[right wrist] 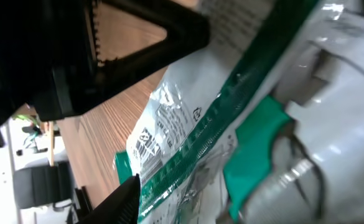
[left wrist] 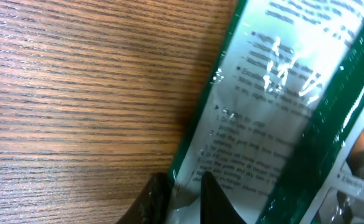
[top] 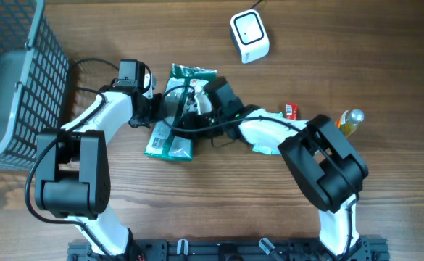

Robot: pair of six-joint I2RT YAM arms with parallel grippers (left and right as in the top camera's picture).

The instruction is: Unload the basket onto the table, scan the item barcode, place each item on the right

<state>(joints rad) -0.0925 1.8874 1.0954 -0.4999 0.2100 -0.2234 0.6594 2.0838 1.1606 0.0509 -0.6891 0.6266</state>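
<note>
In the left wrist view, the left gripper (left wrist: 180, 199) is seen at the bottom edge of the frame. Its dark fingers (left wrist: 214, 198) are pressed close together, and the white and green edge of the packet (left wrist: 275, 106) is pinched between them. The packet fills the right side of that frame, over the wooden table (left wrist: 76, 93).

In the right wrist view, the right gripper (right wrist: 116, 118) is held at the same packet. One finger is seen at the upper left and the other at the bottom, and part of the packet lies between them. The fingers are apart, but whether the packet is gripped cannot be told.

In the overhead view, the packet is found at the centre of the frame, between the two wrists. A grey basket (top: 23, 72) is placed at the left edge. A small red item (top: 291, 110) and a yellow bottle (top: 348, 122) are seen at right of centre. A white scanner (top: 249, 36) is set near the top edge, well apart from the packet.
</note>
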